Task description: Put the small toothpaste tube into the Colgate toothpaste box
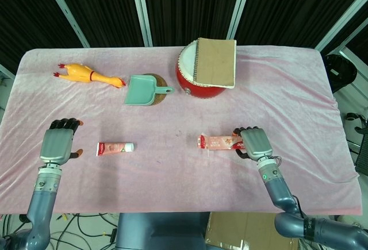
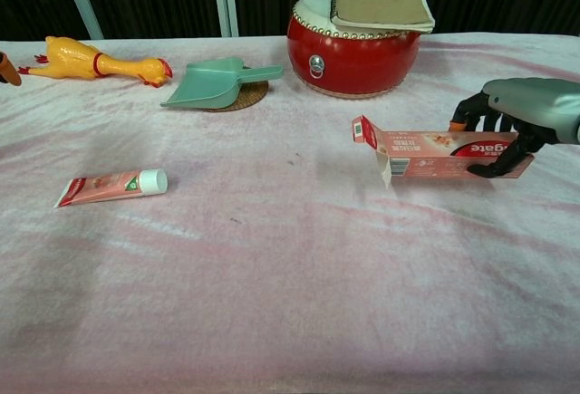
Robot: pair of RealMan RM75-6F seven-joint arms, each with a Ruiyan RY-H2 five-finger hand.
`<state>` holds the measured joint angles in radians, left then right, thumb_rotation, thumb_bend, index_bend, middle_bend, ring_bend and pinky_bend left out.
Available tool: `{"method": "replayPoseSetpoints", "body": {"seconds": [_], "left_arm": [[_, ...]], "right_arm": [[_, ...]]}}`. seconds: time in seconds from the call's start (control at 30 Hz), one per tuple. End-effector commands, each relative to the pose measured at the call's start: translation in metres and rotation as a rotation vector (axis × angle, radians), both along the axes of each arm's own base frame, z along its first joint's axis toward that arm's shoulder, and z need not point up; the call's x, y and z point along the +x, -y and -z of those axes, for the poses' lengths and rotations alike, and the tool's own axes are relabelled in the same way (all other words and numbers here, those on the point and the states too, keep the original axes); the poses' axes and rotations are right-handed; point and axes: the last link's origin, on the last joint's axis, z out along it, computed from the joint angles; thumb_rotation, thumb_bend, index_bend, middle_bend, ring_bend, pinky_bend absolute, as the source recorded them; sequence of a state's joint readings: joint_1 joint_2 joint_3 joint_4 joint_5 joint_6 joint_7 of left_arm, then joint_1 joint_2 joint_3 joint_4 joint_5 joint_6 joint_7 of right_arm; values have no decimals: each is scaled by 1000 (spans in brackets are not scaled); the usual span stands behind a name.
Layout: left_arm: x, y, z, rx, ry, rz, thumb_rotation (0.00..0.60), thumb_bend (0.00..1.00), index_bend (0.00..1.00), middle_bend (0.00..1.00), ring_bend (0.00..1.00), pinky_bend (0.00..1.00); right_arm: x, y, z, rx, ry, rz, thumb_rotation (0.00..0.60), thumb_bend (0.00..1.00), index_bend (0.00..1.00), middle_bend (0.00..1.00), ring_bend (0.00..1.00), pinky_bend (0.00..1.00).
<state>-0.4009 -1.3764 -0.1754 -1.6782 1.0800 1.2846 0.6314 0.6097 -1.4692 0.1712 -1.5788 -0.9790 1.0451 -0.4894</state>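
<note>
The small toothpaste tube (image 1: 115, 147) (image 2: 113, 186) lies flat on the pink cloth, white cap pointing right. My left hand (image 1: 56, 145) hovers just left of it, holding nothing, fingers bent and apart; the chest view shows only one orange fingertip (image 2: 4, 68) at the left edge. The Colgate box (image 1: 221, 141) (image 2: 435, 151) is horizontal, its open flap end (image 2: 367, 131) facing left. My right hand (image 1: 256, 142) (image 2: 521, 118) grips the box's right end and holds it slightly above the cloth.
At the back stand a yellow rubber chicken (image 1: 89, 75) (image 2: 91, 62), a green dustpan (image 1: 144, 90) (image 2: 213, 84) on a round mat, and a red drum (image 1: 190, 82) (image 2: 353, 54) with a brown notebook (image 1: 215, 61) (image 2: 381, 0) on top.
</note>
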Motion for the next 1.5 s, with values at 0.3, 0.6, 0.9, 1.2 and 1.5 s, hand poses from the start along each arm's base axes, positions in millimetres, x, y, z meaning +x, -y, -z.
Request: {"method": "replayPoseSetpoints", "body": {"seconds": [0.3,0.6,0.9,1.2,1.5], "left_arm": [[0,-17,39,-151,-54,-54,600,80,340,281,206,266],[15,-21,74,-192,7,-58,600,147,385,324,240,311],[23,-23,95,-212,64,-65,600,214,390,329,244,316],[30,-24,99,-212,124,-70,600,244,390,327,244,319],[30,-24,99,-214,144,-80,600,260,396,331,246,329]], "right_arm": [[1,-8,-2,-4,0,-1,600,345,454,431,384,367],[-1,-6,-5,-10,12,10,600,345,454,431,384,367],[-2,-6,-6,-12,16,15,600,345,454,431,384,367],[-2,-7,-4,-10,14,15,600,345,454,431,384,368],[-1,-8,-2,-8,12,16,600,346,454,431,384,367]]}}
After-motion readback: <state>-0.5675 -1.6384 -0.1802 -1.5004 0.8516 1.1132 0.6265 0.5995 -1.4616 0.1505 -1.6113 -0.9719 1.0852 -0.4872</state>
